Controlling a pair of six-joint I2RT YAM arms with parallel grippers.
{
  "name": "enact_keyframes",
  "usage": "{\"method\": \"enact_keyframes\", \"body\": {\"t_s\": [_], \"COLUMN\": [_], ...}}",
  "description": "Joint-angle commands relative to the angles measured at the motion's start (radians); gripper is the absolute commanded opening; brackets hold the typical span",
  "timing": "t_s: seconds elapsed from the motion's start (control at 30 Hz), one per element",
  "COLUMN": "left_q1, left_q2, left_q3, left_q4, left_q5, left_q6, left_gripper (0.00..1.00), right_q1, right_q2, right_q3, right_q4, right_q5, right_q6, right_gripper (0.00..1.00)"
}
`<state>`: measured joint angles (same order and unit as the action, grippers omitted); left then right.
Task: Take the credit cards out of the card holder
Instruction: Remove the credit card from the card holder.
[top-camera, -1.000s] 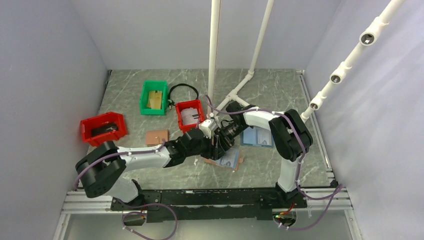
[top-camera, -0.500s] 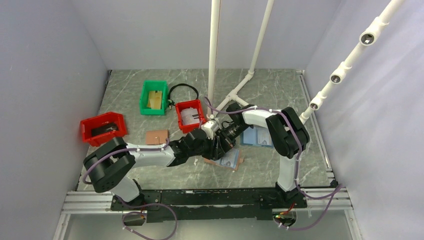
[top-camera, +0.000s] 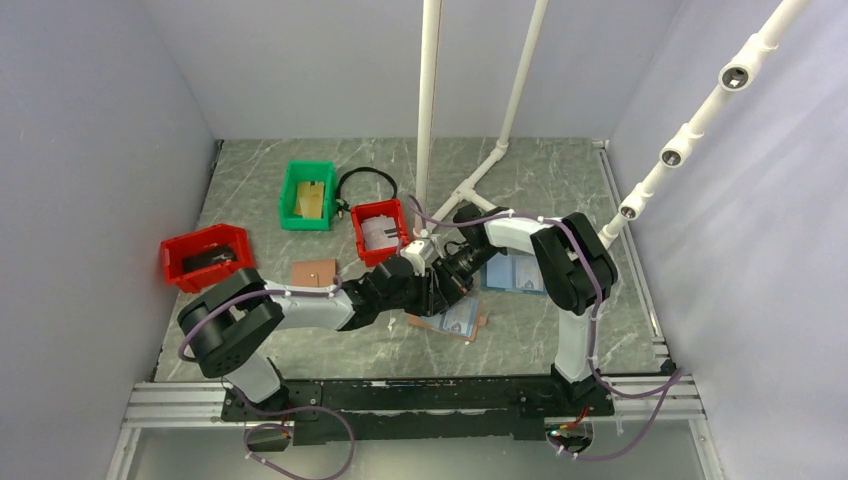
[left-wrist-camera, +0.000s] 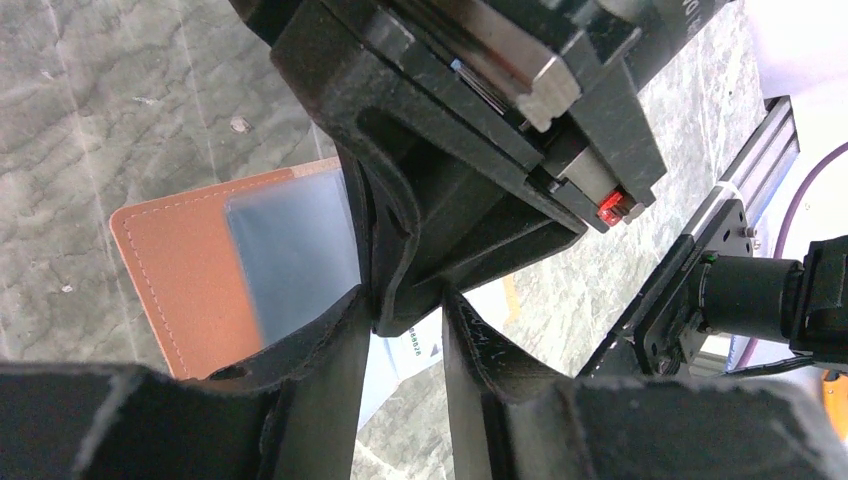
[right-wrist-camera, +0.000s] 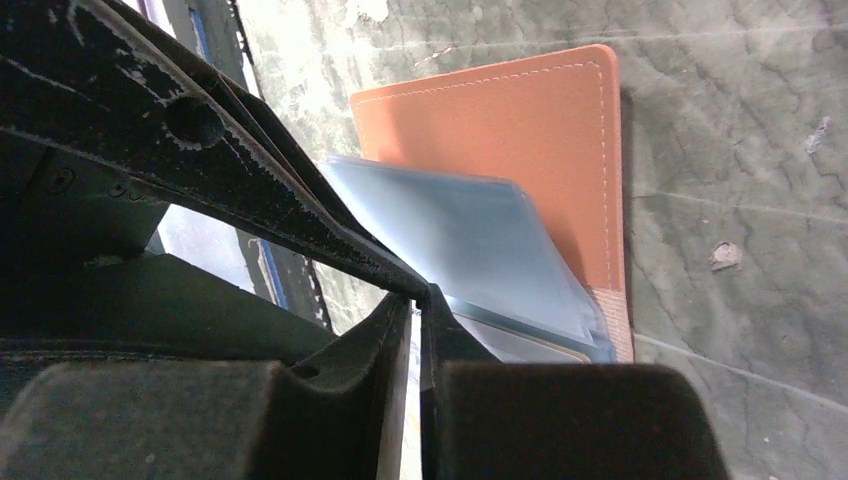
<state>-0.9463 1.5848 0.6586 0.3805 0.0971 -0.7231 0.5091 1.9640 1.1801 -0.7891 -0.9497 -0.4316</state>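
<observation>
Currently: card holder (right-wrist-camera: 520, 130) lies open on the table (top-camera: 560, 330), directly beneath both claws, long axis left-right. Right gripper (right-wrist-camera: 417, 308) nearly closed at its sleeves, hold indiscernible. Left gripper (left-wrist-camera: 405, 305) part-open, empty, equally near.

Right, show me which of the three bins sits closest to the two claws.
The red bin holding pale cards, just left of the white pole. The other red bin and the green bin lie farther left.
</observation>
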Motion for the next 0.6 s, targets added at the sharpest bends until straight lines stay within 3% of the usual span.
{"method": "enact_keyframes", "body": {"t_s": [0.0, 0.2, 0.57], "left_q1": [-0.003, 0.008, 0.044], "left_q2": [0.032, 0.038, 0.027], "left_q3": [0.019, 0.003, -0.038], "left_q4": [-0.031, -0.044, 0.04], "left_q5": [-0.006, -0.005, 0.09], "left_q6": [-0.013, -0.035, -0.09], "left_gripper": [0.38, 0.38, 0.42], "right_q1": [-0.013, -0.04, -0.085], "right_q2": [-0.026, -0.102, -0.236], "right_q3": [0.045, 0.002, -0.106], "right_q4": [0.009, 0.036, 0.055], "right_q5": [-0.057, 0.029, 0.118], "right_q6": [0.02, 0.019, -0.028], "right_gripper": [0.0, 0.0, 0.1]}}
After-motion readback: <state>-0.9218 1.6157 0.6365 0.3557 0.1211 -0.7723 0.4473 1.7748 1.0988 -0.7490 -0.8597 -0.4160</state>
